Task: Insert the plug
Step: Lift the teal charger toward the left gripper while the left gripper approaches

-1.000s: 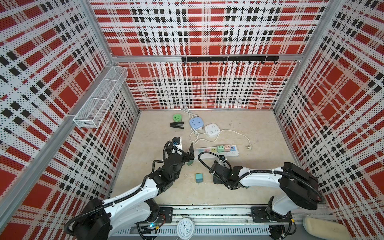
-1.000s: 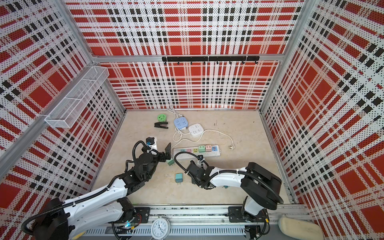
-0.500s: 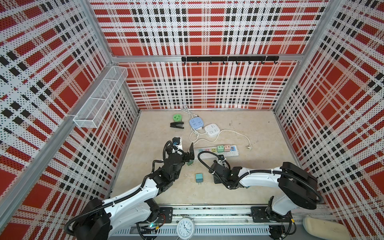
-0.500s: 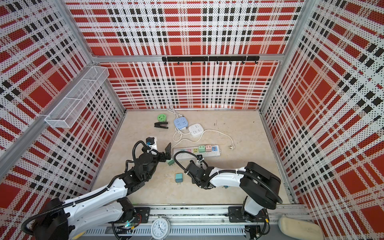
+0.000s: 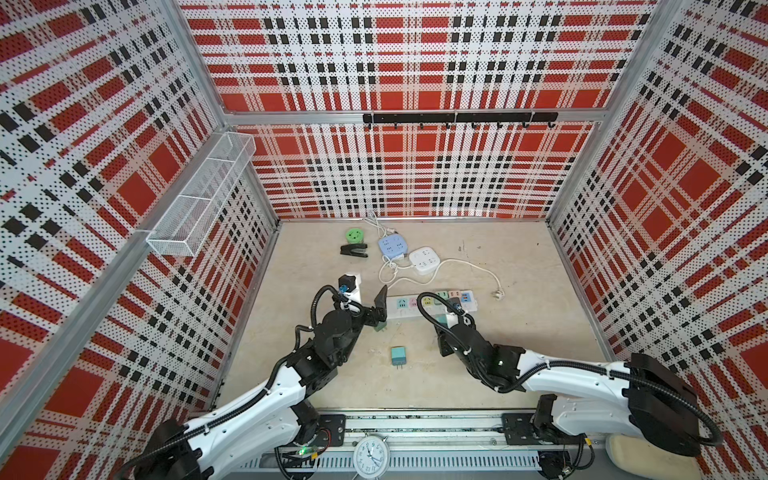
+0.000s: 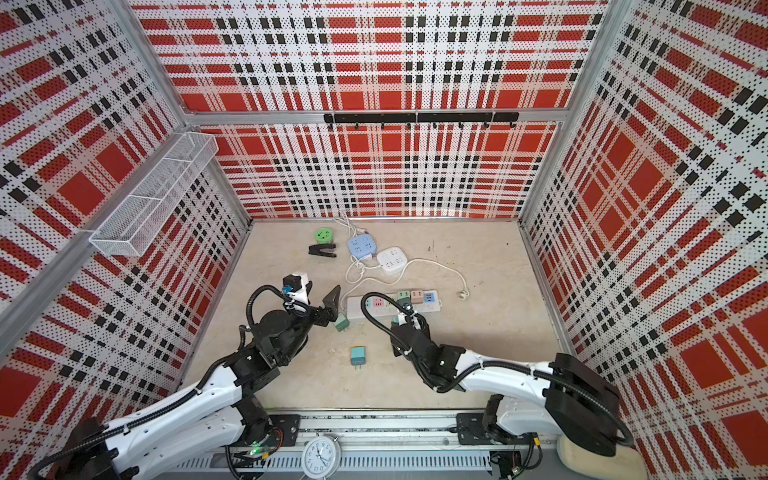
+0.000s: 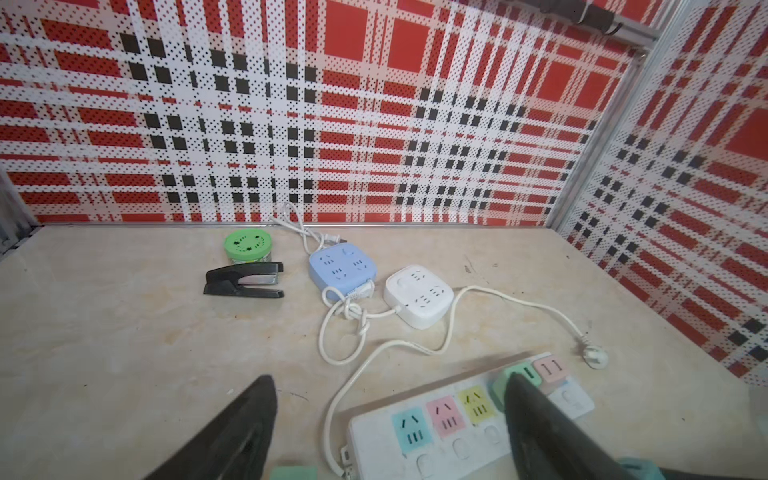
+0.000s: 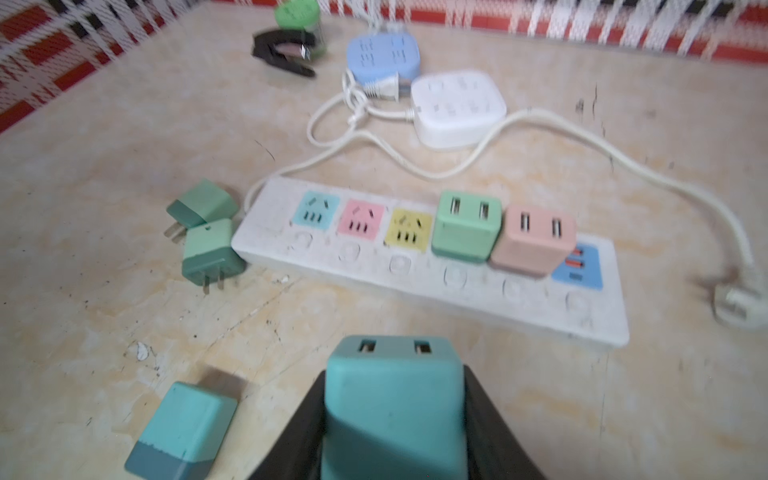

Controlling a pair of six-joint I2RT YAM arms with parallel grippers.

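Observation:
A white power strip lies across the middle of the floor. A green plug and a pink plug sit in it; its blue, pink and yellow sockets are bare. My right gripper is shut on a teal plug, held just in front of the strip with its USB face towards the strip. My left gripper hangs open over the strip's left end, holding nothing. Two green plugs lie there, and another teal plug lies nearer the front.
Behind the strip are a blue socket hub, a white socket hub, a black stapler and a green-lidded jar. The strip's cable ends in a white wall plug. A wire basket hangs on the left wall.
My right gripper's jaws have closed on the teal plug. My left gripper's jaws have narrowed a little. My right arm has moved its gripper towards the strip; my left arm has shifted a little.

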